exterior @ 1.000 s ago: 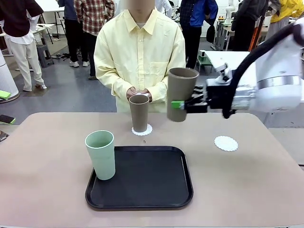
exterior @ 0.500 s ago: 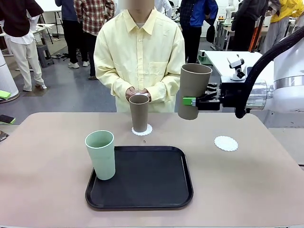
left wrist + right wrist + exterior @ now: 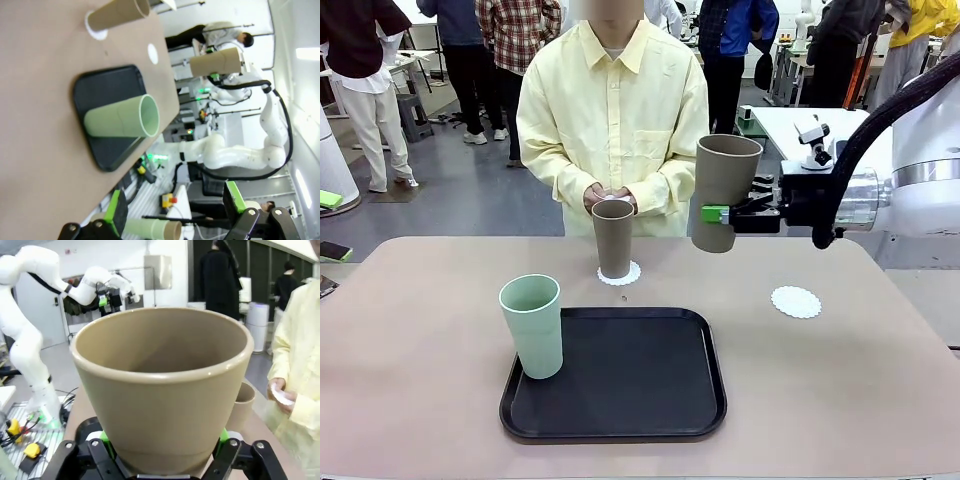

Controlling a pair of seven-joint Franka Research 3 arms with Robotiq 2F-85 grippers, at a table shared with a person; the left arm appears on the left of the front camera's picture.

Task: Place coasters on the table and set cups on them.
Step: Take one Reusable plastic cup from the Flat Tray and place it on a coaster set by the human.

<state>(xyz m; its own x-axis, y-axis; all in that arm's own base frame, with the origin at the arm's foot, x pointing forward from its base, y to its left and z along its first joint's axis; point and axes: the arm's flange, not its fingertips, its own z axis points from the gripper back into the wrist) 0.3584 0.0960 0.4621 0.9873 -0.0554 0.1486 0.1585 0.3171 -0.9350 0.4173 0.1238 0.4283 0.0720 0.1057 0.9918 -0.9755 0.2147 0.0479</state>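
The right gripper (image 3: 720, 215) is seen clamped on the lower part of a taupe cup (image 3: 728, 170), with a green pad pressed to the near side of its wall. The cup is held in the air, mouth up and tipped a little, above the far right part of the table (image 3: 420, 380). It is carried between the two coasters lying there and touches neither. A bare coaster (image 3: 796, 301) is found on the table to the right, lower in the front view than the held cup. A second taupe cup (image 3: 613, 238) is set upright on the other coaster (image 3: 619, 275) at the far middle, just in front of the person's hands (image 3: 611, 197). In the right wrist view something small and white is held between both hands; what it is cannot be told. A mint green cup (image 3: 532, 325) is stood upright at the left edge of a black tray (image 3: 620, 400). The left gripper (image 3: 175, 210) is held with its fingers wide apart, nothing between them, well away from the cups.
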